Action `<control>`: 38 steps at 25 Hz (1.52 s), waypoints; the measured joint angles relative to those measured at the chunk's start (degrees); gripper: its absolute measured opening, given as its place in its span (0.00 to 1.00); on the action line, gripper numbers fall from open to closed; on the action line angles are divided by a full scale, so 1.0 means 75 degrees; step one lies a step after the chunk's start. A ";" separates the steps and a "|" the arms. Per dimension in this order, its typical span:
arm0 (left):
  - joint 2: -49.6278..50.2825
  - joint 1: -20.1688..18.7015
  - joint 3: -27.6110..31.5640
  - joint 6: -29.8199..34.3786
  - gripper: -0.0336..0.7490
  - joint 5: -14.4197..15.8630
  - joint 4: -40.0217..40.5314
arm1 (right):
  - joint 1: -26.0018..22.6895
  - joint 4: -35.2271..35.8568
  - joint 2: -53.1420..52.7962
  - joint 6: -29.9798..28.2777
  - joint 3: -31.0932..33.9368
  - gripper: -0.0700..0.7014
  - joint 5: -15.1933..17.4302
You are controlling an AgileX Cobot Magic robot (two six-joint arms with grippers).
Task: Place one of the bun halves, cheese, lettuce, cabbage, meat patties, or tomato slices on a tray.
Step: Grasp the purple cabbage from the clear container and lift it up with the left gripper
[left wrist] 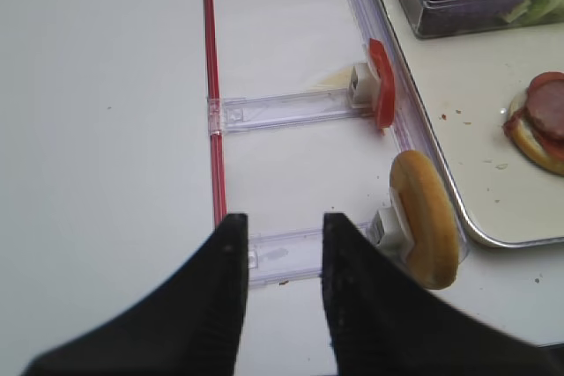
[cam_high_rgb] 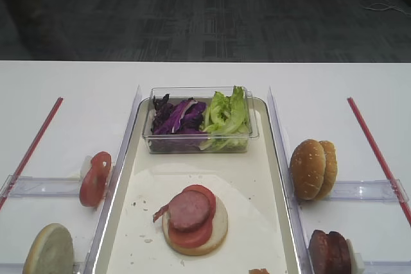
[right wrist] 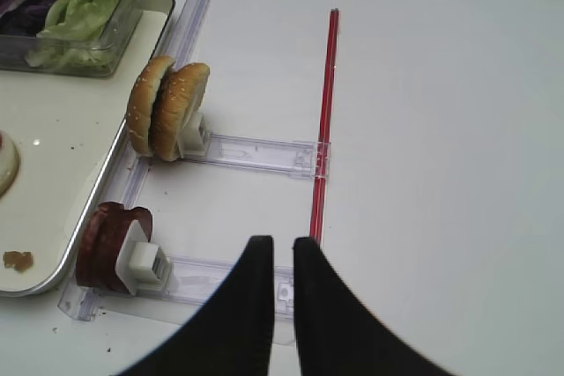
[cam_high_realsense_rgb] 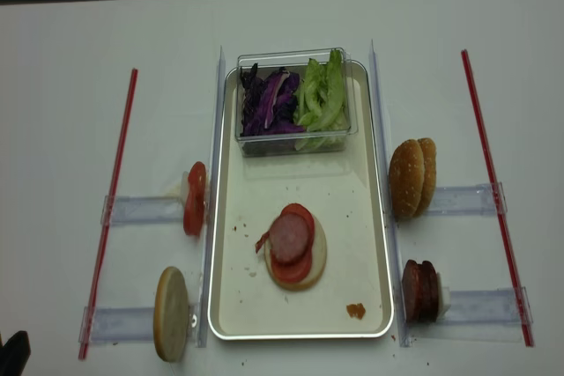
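White tabletop: cream silver-rimmed tray (cam_high_realsense_rgb: 374,217) holds bun half, tomato, patty stack (cam_high_realsense_rgb: 294,246); left gripper (left wrist: 280,231) parted, empty, right gripper (right wrist: 282,248) narrow, empty; between picks, next likely lettuce (cam_high_realsense_rgb: 322,94).

bun halves (cam_high_realsense_rgb: 412,178): 4 | meat patties (cam_high_realsense_rgb: 421,291): 3 | tomato slices (cam_high_realsense_rgb: 195,198): 3 | tray (cam_high_realsense_rgb: 365,217): 1 | tub (cam_high_realsense_rgb: 293,140): 1

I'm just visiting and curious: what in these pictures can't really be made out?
- Cheese: none visible in any view; whether any lies under the patty in the stack, the layers above hide.
- Tomato slices in the left rack: count unclear, they overlap edge-on.
- Brown crumb on the tray: too small to identify, cut by the high view's bottom edge.
- Both arms: outside both high views, but for the left gripper's tip in one.
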 joint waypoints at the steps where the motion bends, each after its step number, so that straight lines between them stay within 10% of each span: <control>1: 0.0000 0.0000 0.0000 0.0000 0.29 0.0000 0.0000 | 0.0000 0.0000 0.0000 0.0000 0.0000 0.21 0.0000; 22: 0.0000 0.0000 0.0000 0.0000 0.30 0.0000 0.0000 | 0.0000 0.0000 0.0000 0.0000 0.0000 0.21 0.0000; 30: 0.0000 0.0000 0.0000 0.0000 0.59 0.0000 0.0000 | 0.0000 0.0000 0.0000 0.0027 0.0000 0.21 0.0000; 38: 0.1240 0.0000 -0.0428 -0.0204 0.64 0.0472 -0.0014 | 0.0000 0.0000 0.0000 0.0027 0.0000 0.21 0.0000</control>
